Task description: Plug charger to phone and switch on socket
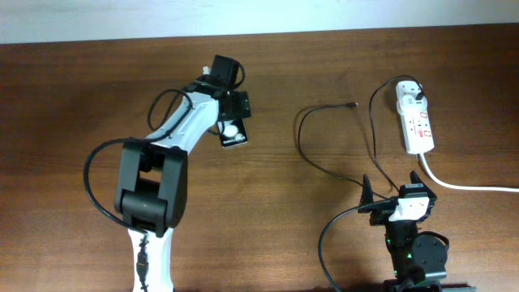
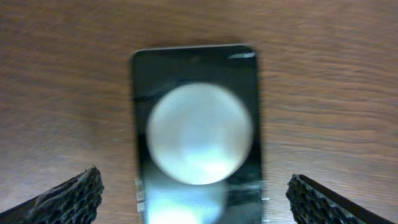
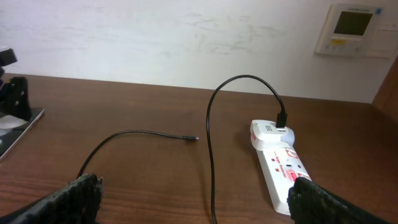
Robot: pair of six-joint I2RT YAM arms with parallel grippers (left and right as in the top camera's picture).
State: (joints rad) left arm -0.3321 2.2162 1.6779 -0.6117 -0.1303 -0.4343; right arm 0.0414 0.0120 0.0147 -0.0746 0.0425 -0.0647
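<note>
The black glossy phone [image 1: 234, 135] lies flat on the table at the back left; in the left wrist view [image 2: 194, 124] it fills the middle with a bright round reflection. My left gripper [image 1: 230, 104] is open, straddling the phone [image 2: 194, 199] without touching it. The charger cable [image 1: 304, 154] loops across the middle, its connector tip [image 1: 353, 105] lying free on the table, its other end at a white plug [image 1: 410, 95] in the socket [image 1: 418, 123]. My right gripper [image 1: 392, 185] is open and empty at the front right, with the cable [image 3: 210, 162] between its fingers' line of sight.
The socket's thick white cord [image 1: 470, 186] runs off to the right edge. A wall with a white thermostat panel [image 3: 353, 30] stands behind the table. The socket also shows in the right wrist view [image 3: 283, 168].
</note>
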